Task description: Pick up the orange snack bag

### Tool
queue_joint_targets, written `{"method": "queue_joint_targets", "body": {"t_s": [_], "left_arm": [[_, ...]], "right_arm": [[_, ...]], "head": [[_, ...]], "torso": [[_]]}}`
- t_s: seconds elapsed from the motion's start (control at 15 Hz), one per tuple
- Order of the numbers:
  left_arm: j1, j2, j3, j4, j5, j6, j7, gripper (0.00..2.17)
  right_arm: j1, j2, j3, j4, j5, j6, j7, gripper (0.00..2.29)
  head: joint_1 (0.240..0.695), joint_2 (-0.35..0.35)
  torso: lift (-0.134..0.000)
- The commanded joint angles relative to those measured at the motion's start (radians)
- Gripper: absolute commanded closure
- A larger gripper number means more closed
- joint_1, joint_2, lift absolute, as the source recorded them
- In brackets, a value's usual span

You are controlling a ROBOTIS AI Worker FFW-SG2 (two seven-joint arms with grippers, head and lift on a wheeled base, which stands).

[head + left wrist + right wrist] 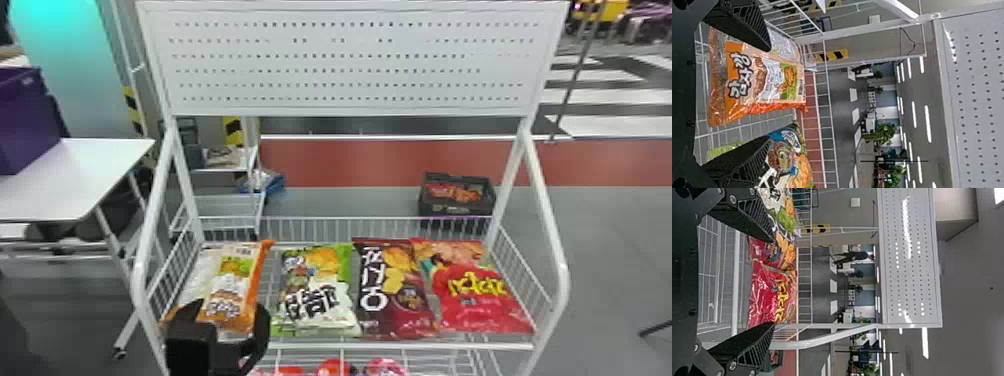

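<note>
Left tool (pixel 227 312) spread at the near end of the orange snack bag (pixel 760 84)

The orange snack bag lies face up toward the left end of a white wire basket (pixel 400 346). A pale, shiny bag (pixel 196 270) sits at its left side; whether the two overlap cannot be told. In the head view, the left tool's dark fingers stand on either side of the orange bag's near end. The left wrist view shows them well apart, with much of the bag's printed front in the space between; whether they touch it cannot be told.

Just right of the orange bag lies a green and white snack bag (pixel 320 295), then a dark brown and red one (pixel 390 290), then a bright red one (pixel 480 300), with an orange-pink bag (pixel 455 250) at its far end.

The right tool (pixel 773 282) is seen in the right wrist view, its fingers also spread, in front of the red bag.

A perforated white panel (pixel 350 60) rises above the basket. Red packs (pixel 334 367) lie on a lower tier. A purple box (pixel 25 120) rests on a white table (pixel 100 155) to the left, and a dark crate (pixel 455 209) stands beyond the basket.
</note>
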Motion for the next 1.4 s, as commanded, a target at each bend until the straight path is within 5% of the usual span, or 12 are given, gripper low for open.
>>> {"method": "queue_joint_targets", "body": {"t_s": [0.0,0.67,0.8,1.13,1.33], "left_arm": [[-0.052,-0.003,0.001,0.049,0.017,0.037,-0.005,0.09],[-0.202,-0.039,0.025,0.235,0.071,0.11,-0.06,0.11],[-0.204,-0.039,0.028,0.242,0.072,0.11,-0.063,0.33],[-0.205,-0.04,0.028,0.247,0.075,0.107,-0.052,1.37],[-0.204,-0.04,0.03,0.245,0.077,0.107,-0.052,1.38]], "right_arm": [[-0.004,0.0,0.001,0.008,-0.001,0.0,0.0,0.14],[-0.019,-0.002,0.002,0.022,-0.003,0.003,0.0,0.14],[-0.027,-0.002,0.002,0.029,-0.006,0.006,0.0,0.14],[-0.037,-0.003,0.002,0.034,-0.011,0.012,0.0,0.14],[-0.044,-0.005,0.002,0.038,-0.014,0.012,0.0,0.14]], "head": [[0.499,0.0],[0.499,0.0],[0.499,0.0],[0.499,0.0],[0.499,0.0]], "torso": [[0.0],[0.0],[0.0],[0.0],[0.0]]}}
